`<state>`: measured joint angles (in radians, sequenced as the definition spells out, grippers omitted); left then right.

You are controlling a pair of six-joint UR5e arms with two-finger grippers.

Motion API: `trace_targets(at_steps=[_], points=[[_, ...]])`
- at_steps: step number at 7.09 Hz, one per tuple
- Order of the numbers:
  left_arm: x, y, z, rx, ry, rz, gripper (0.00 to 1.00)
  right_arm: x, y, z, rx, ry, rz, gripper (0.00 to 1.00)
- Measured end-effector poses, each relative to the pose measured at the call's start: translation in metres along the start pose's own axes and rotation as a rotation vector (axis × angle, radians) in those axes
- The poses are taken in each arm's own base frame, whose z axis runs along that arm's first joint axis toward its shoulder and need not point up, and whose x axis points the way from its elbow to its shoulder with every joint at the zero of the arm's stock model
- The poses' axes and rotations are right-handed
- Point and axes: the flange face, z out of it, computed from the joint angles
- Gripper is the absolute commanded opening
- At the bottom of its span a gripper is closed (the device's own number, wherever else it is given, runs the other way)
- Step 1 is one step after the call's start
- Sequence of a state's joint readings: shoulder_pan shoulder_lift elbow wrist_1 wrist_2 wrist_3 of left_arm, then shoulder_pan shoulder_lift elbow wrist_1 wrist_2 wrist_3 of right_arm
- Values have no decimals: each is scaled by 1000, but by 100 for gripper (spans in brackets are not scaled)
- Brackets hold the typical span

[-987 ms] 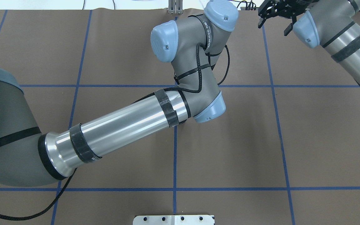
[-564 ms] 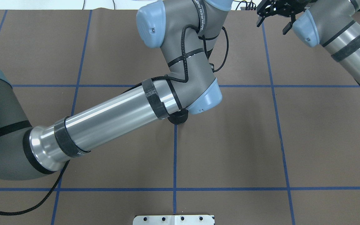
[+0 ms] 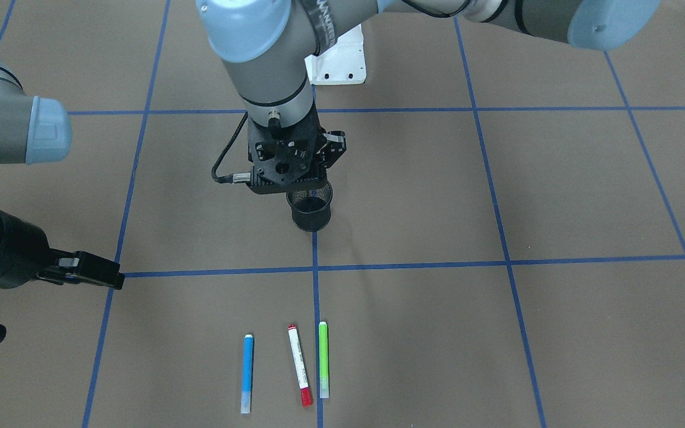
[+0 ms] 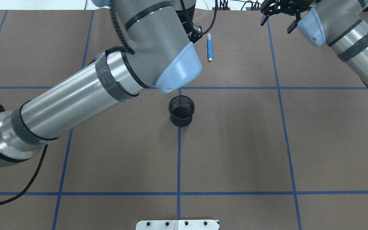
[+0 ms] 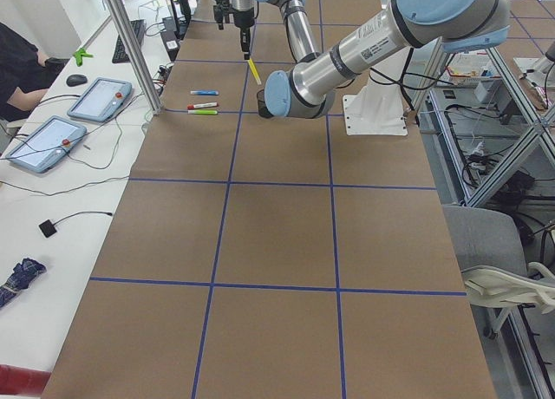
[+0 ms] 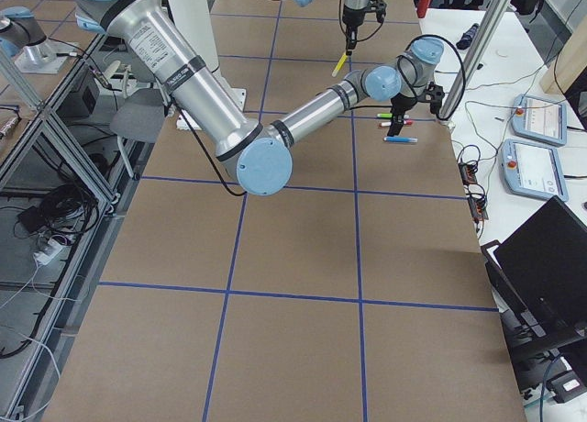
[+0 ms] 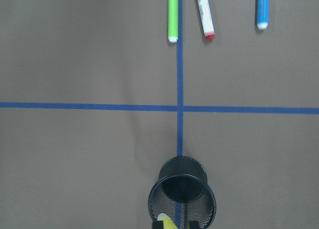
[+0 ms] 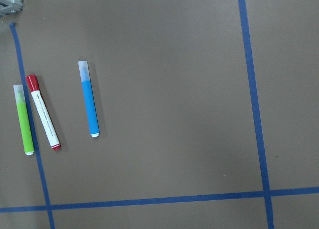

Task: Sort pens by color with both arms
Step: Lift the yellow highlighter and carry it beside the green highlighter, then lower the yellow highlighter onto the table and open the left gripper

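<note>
Directly above the black mesh cup point(image 4: 181, 111), which stands upright on the brown bench point(image 4: 235, 143) with a blue tape line point(image 3: 316, 285) running under it, the left claw point(image 3: 292, 178) is held pointing downward. It is closed on the yellow pen point(image 5: 253, 71), which is gripped by its upper end and hangs tilted. From the side views its lower tip is seen a little above the cup's rim, not inside the cup. On the side of the cup away from the white base plate point(image 4: 177, 224), three other pens are laid flat on the bench in a row, side by side, none touching another and all well apart from the cup. The green pen point(image 3: 323, 359) is placed nearest the tape line that leads from the cup, lying along it and touching it. Just beside it, the white pen with red cap and end point(image 3: 299, 364) is set at a slight slant. The blue pen point(image 3: 247, 373) is found past that, farthest from the line, toward the robot's right. Further from the cup on that same side, beyond the blue pen, the right claw point(image 4: 276, 26) is held apart from the pens with its jaws spread wide, and nothing is gripped in it.
</note>
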<state>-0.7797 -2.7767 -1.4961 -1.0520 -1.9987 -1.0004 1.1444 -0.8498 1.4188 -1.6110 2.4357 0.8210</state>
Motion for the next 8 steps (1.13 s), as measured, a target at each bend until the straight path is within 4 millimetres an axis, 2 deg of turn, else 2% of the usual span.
trace_targets(at_steps=[1,2,4,5,7,8], points=[[-22,-8,-9,107,20,17,0,-2,2,-2,6,-1,-6,100],[-40,-19,2,230,39,38,0,-2,5,-4,10,-2,-10,100],[-67,-51,46,452,78,44,0,-1,7,-5,15,0,-11,100],[-71,-72,68,562,101,10,0,0,7,-5,18,3,-10,100],[-71,-119,132,779,125,-67,0,3,6,-1,20,14,-6,100],[-67,-130,160,859,116,-86,0,4,6,2,18,18,-5,100]])
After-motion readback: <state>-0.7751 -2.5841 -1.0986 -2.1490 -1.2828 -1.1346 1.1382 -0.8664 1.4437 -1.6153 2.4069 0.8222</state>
